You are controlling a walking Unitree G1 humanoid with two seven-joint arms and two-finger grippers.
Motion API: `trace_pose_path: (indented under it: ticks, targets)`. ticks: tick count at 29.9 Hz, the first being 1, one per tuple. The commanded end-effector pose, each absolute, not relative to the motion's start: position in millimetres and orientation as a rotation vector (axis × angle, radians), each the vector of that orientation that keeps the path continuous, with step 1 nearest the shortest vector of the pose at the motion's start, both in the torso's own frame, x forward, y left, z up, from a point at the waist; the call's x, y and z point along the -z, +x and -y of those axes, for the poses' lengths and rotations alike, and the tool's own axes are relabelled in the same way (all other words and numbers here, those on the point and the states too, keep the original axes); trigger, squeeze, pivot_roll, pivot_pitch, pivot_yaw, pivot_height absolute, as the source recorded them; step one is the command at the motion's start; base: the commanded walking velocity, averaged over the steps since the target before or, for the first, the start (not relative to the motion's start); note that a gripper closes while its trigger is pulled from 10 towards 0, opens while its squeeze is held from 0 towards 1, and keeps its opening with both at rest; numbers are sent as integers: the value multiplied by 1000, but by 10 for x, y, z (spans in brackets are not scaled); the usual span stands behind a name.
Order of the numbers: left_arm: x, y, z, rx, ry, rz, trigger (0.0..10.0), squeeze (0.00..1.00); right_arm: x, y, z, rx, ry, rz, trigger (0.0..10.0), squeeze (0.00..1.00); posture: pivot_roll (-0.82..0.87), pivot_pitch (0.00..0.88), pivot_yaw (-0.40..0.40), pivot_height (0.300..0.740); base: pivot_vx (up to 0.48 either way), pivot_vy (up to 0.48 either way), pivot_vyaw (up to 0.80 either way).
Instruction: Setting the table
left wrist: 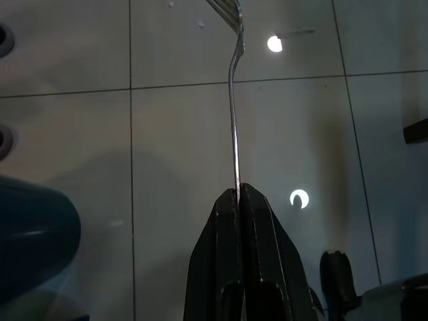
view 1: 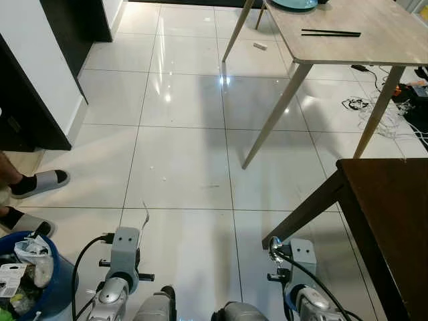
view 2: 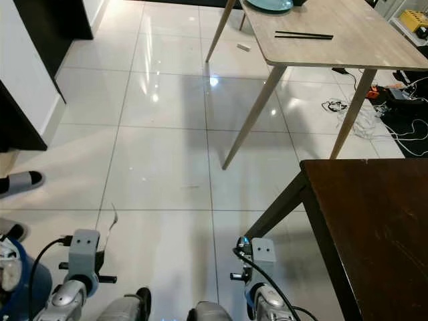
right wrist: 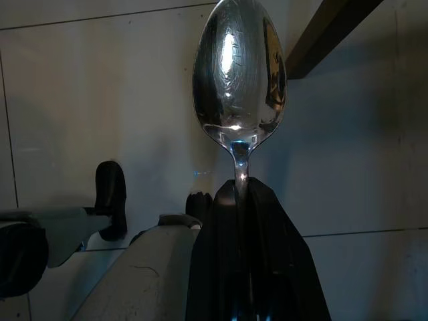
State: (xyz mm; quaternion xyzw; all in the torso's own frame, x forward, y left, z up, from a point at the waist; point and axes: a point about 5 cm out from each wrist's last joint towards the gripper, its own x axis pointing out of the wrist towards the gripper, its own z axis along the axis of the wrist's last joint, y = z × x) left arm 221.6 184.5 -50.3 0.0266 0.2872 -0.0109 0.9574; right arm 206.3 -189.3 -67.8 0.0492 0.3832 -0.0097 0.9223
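Fork [left wrist: 233, 100] and spoon [right wrist: 239, 83] are both in your grip; your left gripper [left wrist: 239, 197] has its jaws closed on the thin steel fork handle, your right gripper [right wrist: 241, 190] on the glossy spoon's neck; ahead, black chopsticks [view 1: 330, 33] and a teal plate [view 1: 294, 4] lie on the pale wooden tabletop [view 1: 374, 43]; a blue bin [view 1: 47, 287] holds crumpled wrappers.

No writing, label, brand, number or sign can be read on anything here.
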Motion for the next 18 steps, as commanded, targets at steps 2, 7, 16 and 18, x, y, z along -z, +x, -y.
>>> trace_pose_path:
  ticks: [2, 7, 16, 18]
  targets:
    - [516, 2187, -1825, 42, 62, -581, 10000, 0, 698, 2027, 1911, 34, 111, -797, 10000, 0, 23, 69, -10, 740, 266, 0, 0]
    - [518, 2182, -1817, 46, 64, -580, 10000, 0, 697, 2029, 1910, 33, 110, -797, 10000, 0, 24, 70, -11, 740, 300, 0, 0]
    - [515, 2186, -1803, 52, 61, -574, 10000, 0, 691, 2040, 1907, 30, 108, -795, 10000, 0, 23, 67, -12, 740, 335, 0, 0]
    - [515, 2186, -1803, 52, 61, -574, 10000, 0, 691, 2040, 1907, 30, 108, -795, 10000, 0, 23, 67, -12, 740, 341, 0, 0]
